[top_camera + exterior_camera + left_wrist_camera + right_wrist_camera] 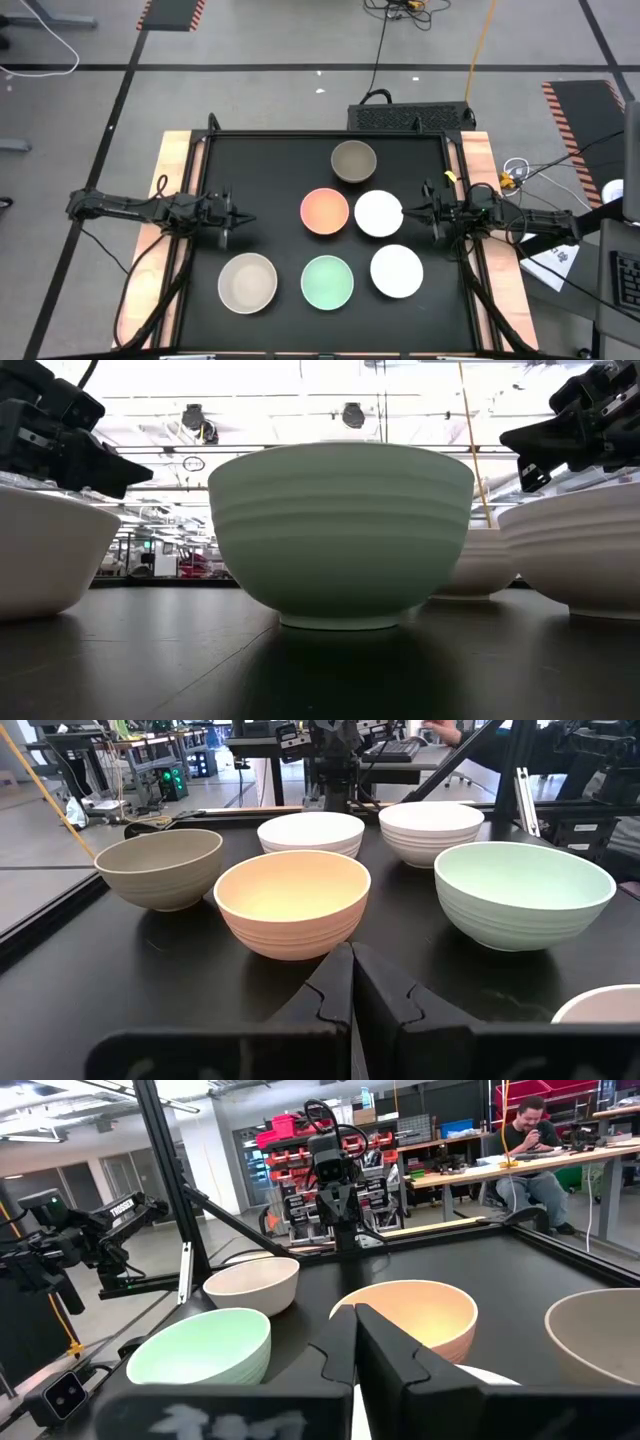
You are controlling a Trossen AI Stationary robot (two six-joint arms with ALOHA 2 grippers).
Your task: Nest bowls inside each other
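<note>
Six bowls stand apart on their bases on the black table: dark grey-brown bowl at the far side, salmon-orange bowl in the middle, a white bowl right of it, beige-grey bowl, mint green bowl and a second white bowl along the near row. My left gripper hovers shut at the table's left, pointing at the orange bowl. My right gripper hovers shut at the right, its tips over the white bowl's right rim, with the orange bowl beyond.
Wooden strips border the black table on both sides. A black frame bar runs along the far edge. A person sits at a desk in the room beyond. Bare table lies between the left gripper and the orange bowl.
</note>
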